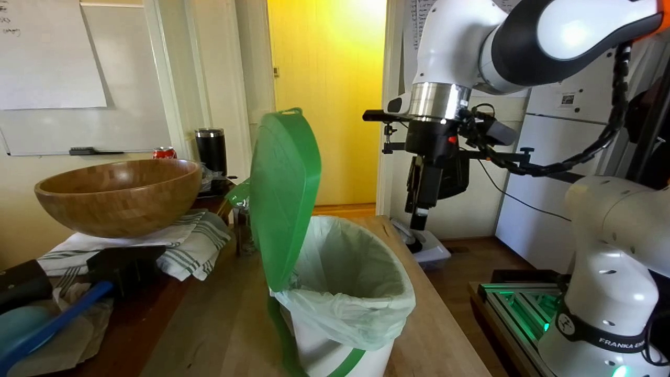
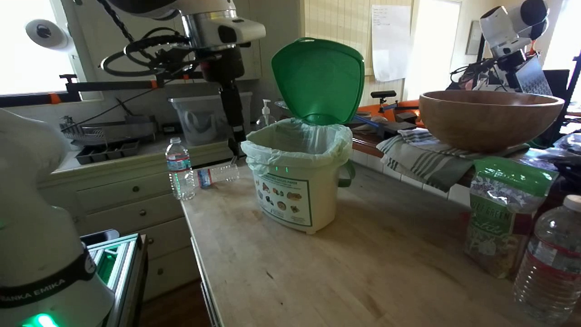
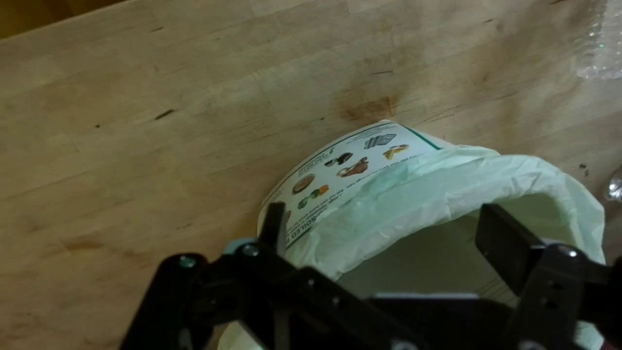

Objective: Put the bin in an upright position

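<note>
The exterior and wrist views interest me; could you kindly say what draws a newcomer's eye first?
It would probably be the raised green lid of the white bin, which stands upright on the worktop in both exterior views. Next may come the wooden bowl on a striped cloth and, in the wrist view, the open pincer with the pale liner behind it.

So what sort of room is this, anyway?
Most likely a kitchen: there's a bin with a food-picture label, a counter with drawers under it, and what looks like a white fridge.
</note>
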`<state>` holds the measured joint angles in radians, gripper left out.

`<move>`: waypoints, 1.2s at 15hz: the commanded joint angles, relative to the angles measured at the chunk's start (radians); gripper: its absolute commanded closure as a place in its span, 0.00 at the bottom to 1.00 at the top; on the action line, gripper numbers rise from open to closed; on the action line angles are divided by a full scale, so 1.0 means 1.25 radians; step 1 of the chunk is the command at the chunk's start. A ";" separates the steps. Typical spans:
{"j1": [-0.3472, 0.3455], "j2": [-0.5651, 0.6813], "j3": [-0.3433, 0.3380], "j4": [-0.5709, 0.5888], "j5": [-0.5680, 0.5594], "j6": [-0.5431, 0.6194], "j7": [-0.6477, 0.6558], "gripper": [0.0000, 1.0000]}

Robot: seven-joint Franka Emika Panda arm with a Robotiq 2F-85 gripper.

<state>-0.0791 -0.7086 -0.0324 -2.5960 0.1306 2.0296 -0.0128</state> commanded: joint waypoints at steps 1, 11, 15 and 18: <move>0.025 -0.055 -0.010 -0.011 -0.058 -0.003 -0.083 0.00; 0.049 -0.141 -0.035 -0.021 -0.068 0.060 -0.143 0.00; 0.051 -0.146 -0.042 -0.020 -0.065 0.100 -0.137 0.00; 0.049 -0.131 -0.040 -0.001 -0.070 0.090 -0.131 0.00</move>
<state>-0.0301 -0.8718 -0.0727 -2.5990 0.0538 2.1434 -0.1857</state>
